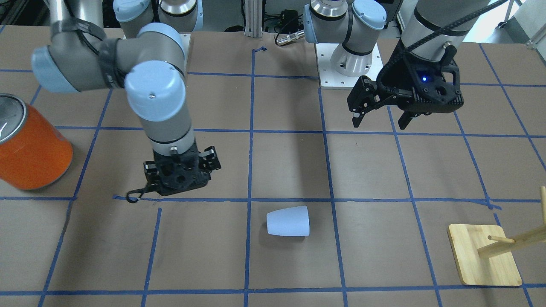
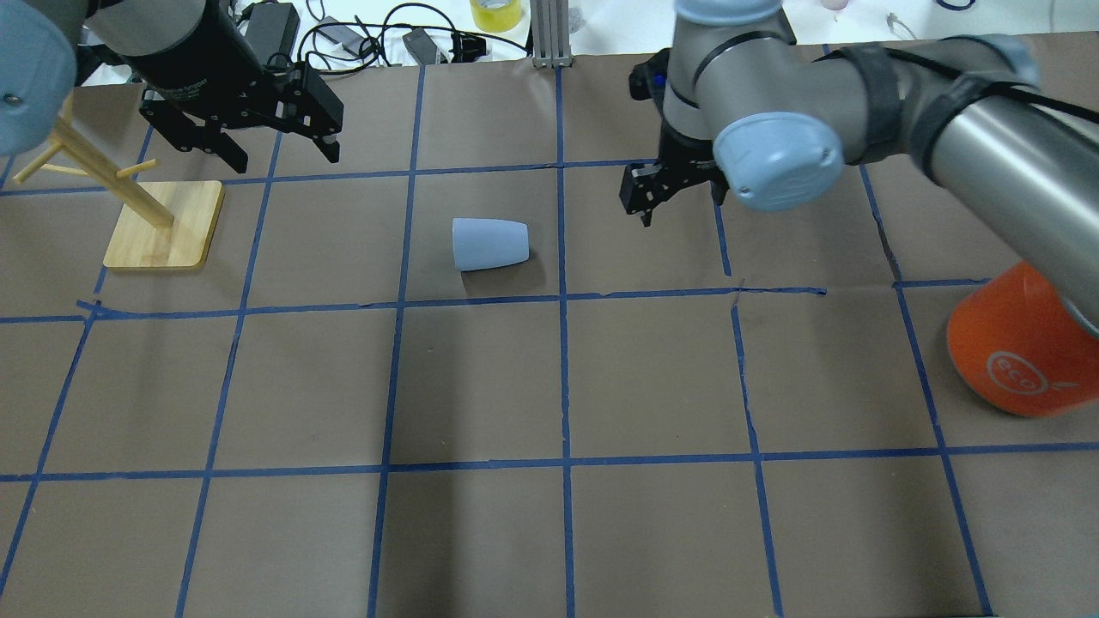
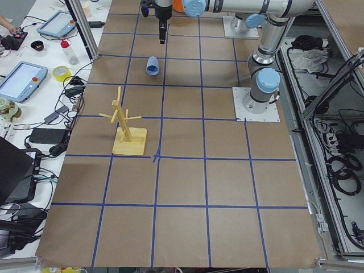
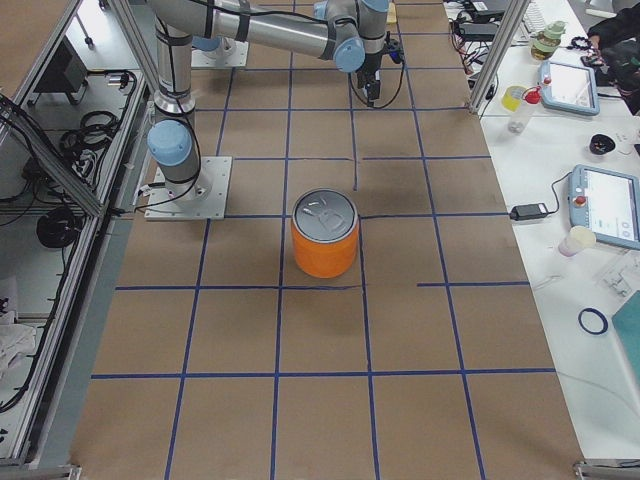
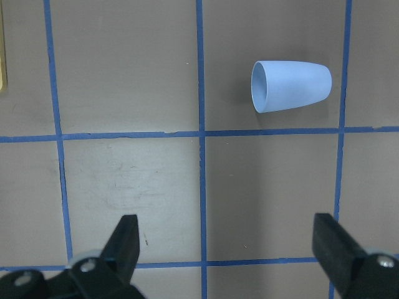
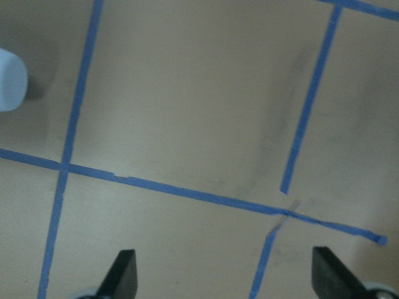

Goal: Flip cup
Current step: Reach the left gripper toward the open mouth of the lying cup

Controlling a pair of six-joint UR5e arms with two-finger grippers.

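Lying on its side on the tabletop (image 1: 298, 162), the cup (image 1: 288, 221) rests near the middle in the front-facing view, touching nothing else, its wide mouth turned toward the rack (image 1: 484, 256); the left jaws hang spread and empty above the tabletop at this view's right; the right jaws point straight down at its left, well clear of the cup's closed end, and their gap cannot be read here; the can (image 1: 32, 145) stands at the left edge.

From overhead the cup (image 2: 489, 244) lies between the two sets of jaws, apart from both; the left jaws gape wide near the rack (image 2: 163, 225); the right jaws hover past the cup's narrow end; the can (image 2: 1022, 352) is well apart at the right.

From the left end the cup (image 3: 152, 65) lies beyond the rack (image 3: 128, 128).

From the right end the can (image 4: 325, 235) stands upright, silver top up.

At the left wrist the fingers (image 5: 124, 243) stand wide apart with nothing between; the cup (image 5: 290, 86) lies ahead, mouth toward the view's left.

At the right wrist the fingers (image 6: 121, 274) are likewise wide apart and empty; a sliver of cup (image 6: 11, 81) shows at the left edge.
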